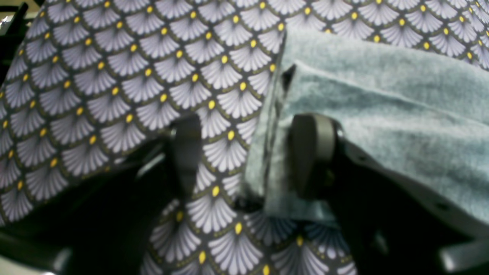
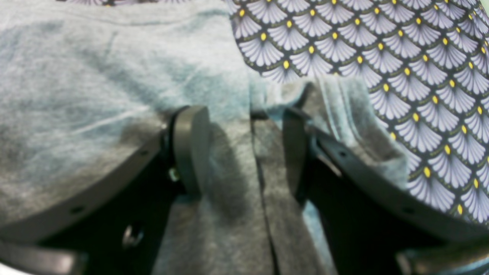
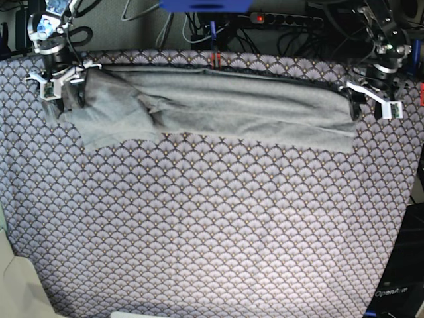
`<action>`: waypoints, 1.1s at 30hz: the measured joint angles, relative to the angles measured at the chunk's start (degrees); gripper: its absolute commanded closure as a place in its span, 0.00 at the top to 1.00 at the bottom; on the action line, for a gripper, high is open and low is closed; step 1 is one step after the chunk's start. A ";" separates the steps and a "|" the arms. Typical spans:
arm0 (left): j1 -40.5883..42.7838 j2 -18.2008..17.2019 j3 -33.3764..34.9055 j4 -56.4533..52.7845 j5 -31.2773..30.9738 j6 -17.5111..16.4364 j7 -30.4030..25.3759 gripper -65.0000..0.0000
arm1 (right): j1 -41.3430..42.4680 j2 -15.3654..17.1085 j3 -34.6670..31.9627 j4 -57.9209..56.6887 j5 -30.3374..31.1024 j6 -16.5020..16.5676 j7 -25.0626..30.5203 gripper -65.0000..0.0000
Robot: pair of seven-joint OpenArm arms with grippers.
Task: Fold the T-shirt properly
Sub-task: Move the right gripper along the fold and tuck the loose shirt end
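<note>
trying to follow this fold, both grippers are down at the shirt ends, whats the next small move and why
Probably shift the right gripper, still open, before closing it. The left gripper stands open astride the T-shirt edge, one finger on the tablecloth. The right gripper is open with cloth between its fingers. Neither seems to pinch the fabric yet.

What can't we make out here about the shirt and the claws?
- Light heather-grey cotton T-shirt: collar, far sleeve and tiny mark not findable; base view, bunched folds hide them.
- Left claw: whether its fingers touch fabric; left wrist view blurred.
- Right claw: cloth beneath its body hidden; right wrist view.
- Purple-grey fan-scale patterned tablecloth: near edge cut off, base view.
</note>
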 measured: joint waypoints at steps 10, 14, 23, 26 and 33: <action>-0.66 0.11 0.11 -0.02 0.02 0.02 0.15 0.57 | 0.13 0.72 -1.97 5.57 0.09 0.00 -0.09 0.49; -0.61 0.13 0.07 -0.02 0.02 0.00 0.17 0.57 | 1.66 1.90 -4.94 3.93 -0.09 0.00 -1.14 0.49; -0.04 0.15 -0.15 0.02 0.02 0.02 0.15 0.57 | 7.61 6.73 -12.17 3.67 0.13 -0.04 -11.54 0.49; 0.02 0.17 -0.15 0.02 0.02 0.00 0.17 0.57 | 8.44 7.13 -14.03 3.67 0.09 0.02 -14.32 0.49; 0.02 0.15 -0.15 0.02 0.02 0.00 0.15 0.57 | 9.22 7.10 -16.02 1.70 0.20 -0.02 -14.25 0.49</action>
